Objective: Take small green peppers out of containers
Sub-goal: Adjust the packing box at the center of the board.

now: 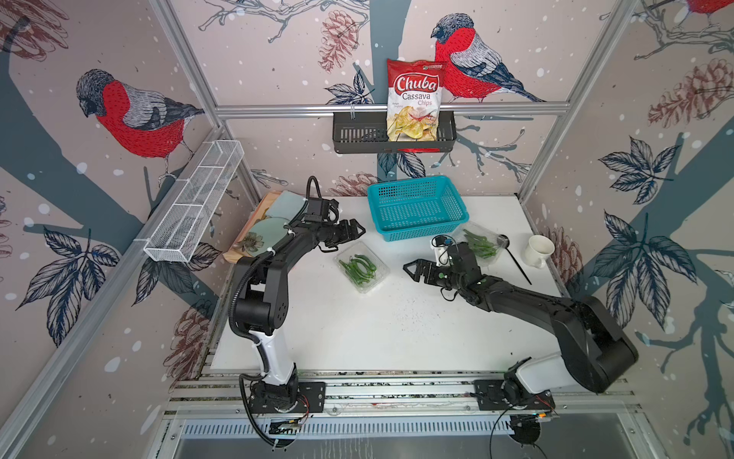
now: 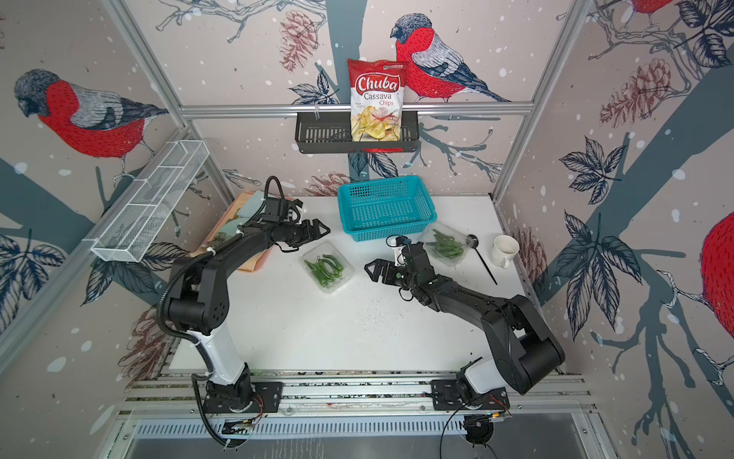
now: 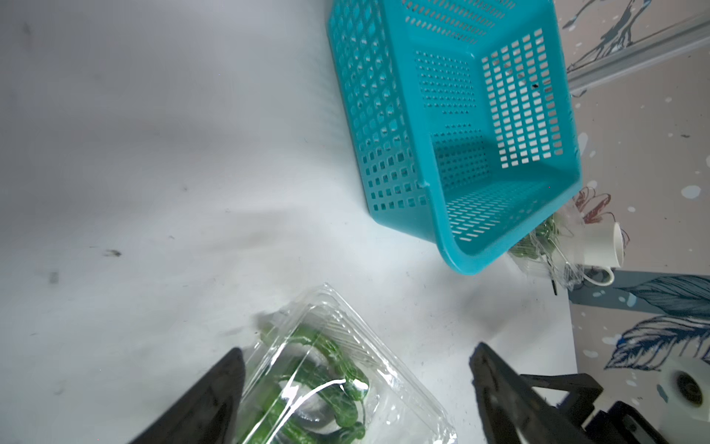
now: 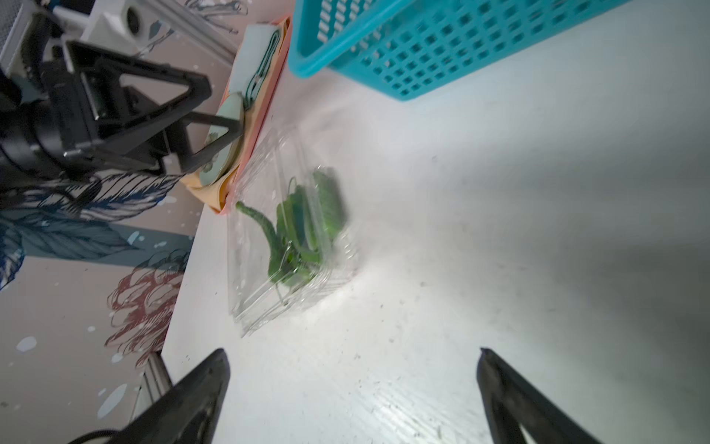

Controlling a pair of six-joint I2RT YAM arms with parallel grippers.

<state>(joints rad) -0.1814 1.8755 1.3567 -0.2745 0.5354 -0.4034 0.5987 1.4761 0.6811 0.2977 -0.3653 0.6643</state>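
Left gripper (image 1: pixel 357 229), jaws spread and empty, poised at the edge of a container (image 1: pixel 371 284) of small green peppers (image 1: pixel 358 268). Right gripper (image 1: pixel 410 272), equally spread, faces it from nearby. We judge the clamshell light, flimsy and slippery, best taken by its lid rim. A second container (image 1: pixel 482 238) lies on the table (image 1: pixel 397 326) beside the teal basket (image 1: pixel 421 232).

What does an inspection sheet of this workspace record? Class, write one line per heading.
Surface: white table with dark specks.
Job's things: central container and right container, green peppers inside both.
Clutter: teal basket, mug, black spoon, tray holding a plate and folded cloth.
Grippers: left gripper open near central container; right gripper open, empty.
Cables: black hose along left arm; loose loop under right arm.
Surroundings: chips bag in black wall basket, white mesh shelf, bird wallpaper.
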